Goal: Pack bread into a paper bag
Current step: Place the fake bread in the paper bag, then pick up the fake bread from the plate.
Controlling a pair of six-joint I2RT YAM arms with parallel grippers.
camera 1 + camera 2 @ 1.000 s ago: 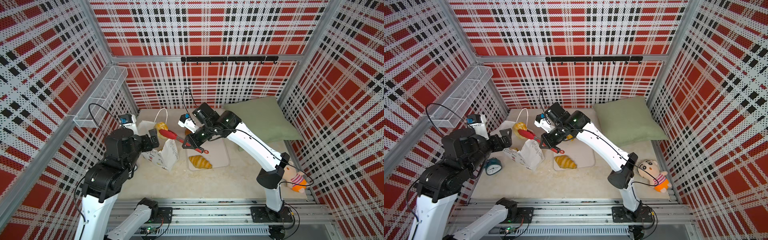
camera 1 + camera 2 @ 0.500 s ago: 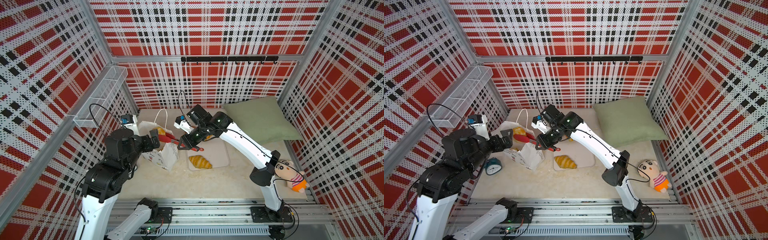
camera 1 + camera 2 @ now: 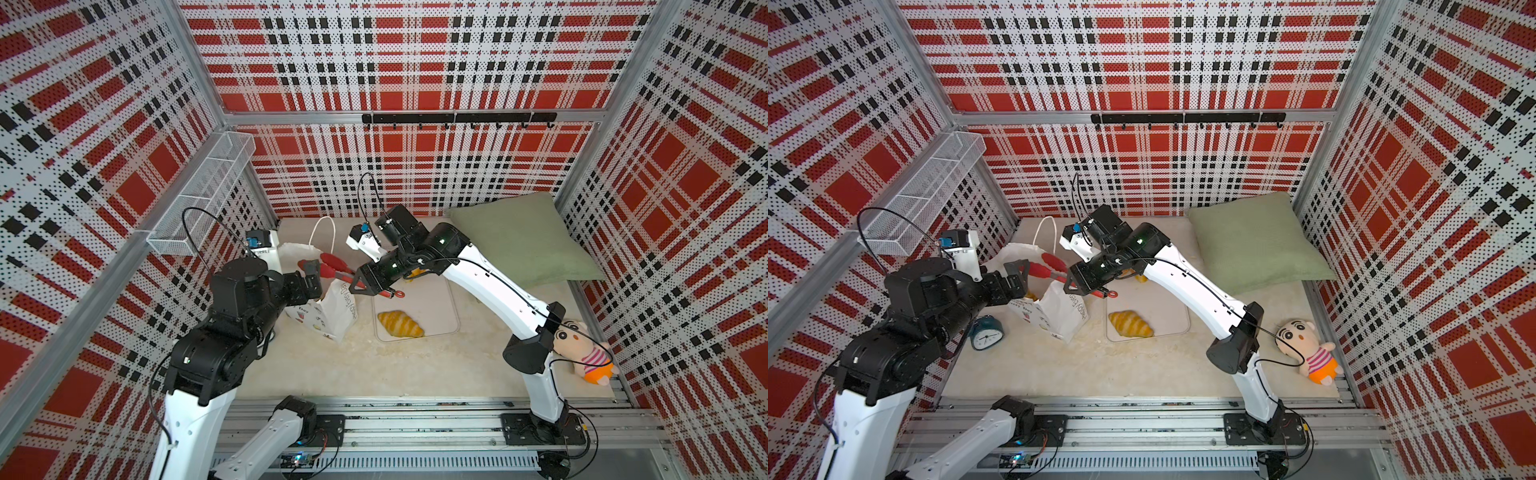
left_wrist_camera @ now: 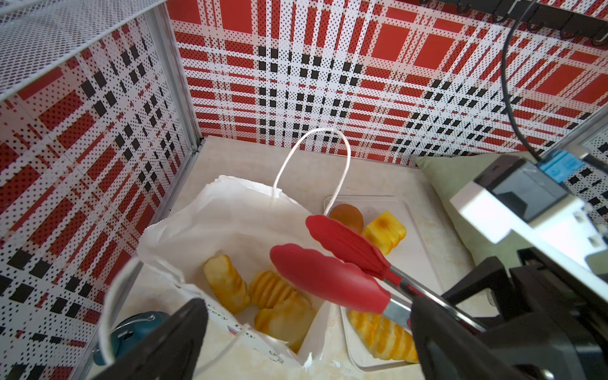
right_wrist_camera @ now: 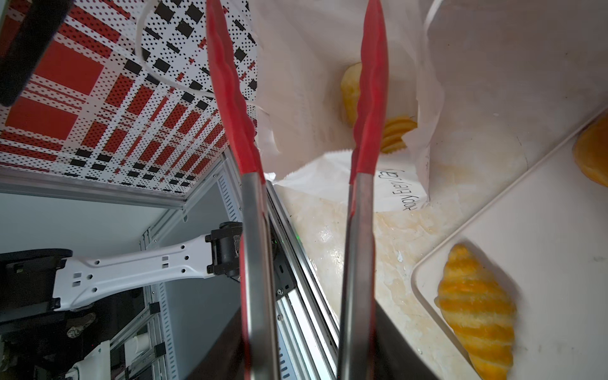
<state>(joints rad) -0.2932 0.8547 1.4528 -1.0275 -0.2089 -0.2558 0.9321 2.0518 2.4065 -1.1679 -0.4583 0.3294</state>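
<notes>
The white paper bag [image 3: 334, 309] [image 3: 1065, 311] stands open at the left of the table. Inside lie three golden ridged bread pieces [image 4: 227, 286] [image 4: 273, 289] [image 4: 283, 319]. My right gripper [image 3: 363, 284] [image 5: 302, 348] is part open, holding the steel handles of the red-tipped tongs [image 3: 332, 266] [image 4: 329, 273]. The tong tips are spread above the bag's mouth with nothing between them. My left gripper [image 3: 308, 276] [image 4: 306, 316] is open at the bag's near rim. A croissant [image 3: 400, 324] [image 5: 477, 309], a brown bun [image 4: 347, 215] and yellow toast [image 4: 385, 232] lie on the white tray [image 3: 449, 307].
A green cushion [image 3: 519, 241] fills the back right corner. A doll [image 3: 586, 353] lies by the right arm's base. A teal clock [image 3: 986, 332] stands left of the bag under my left arm. A wire basket [image 3: 203, 195] hangs on the left wall.
My right arm carried the tongs left over the bag with a yellow bread piece in them. The tong tips have spread and the piece is gone from between them. The left arm stayed put.
</notes>
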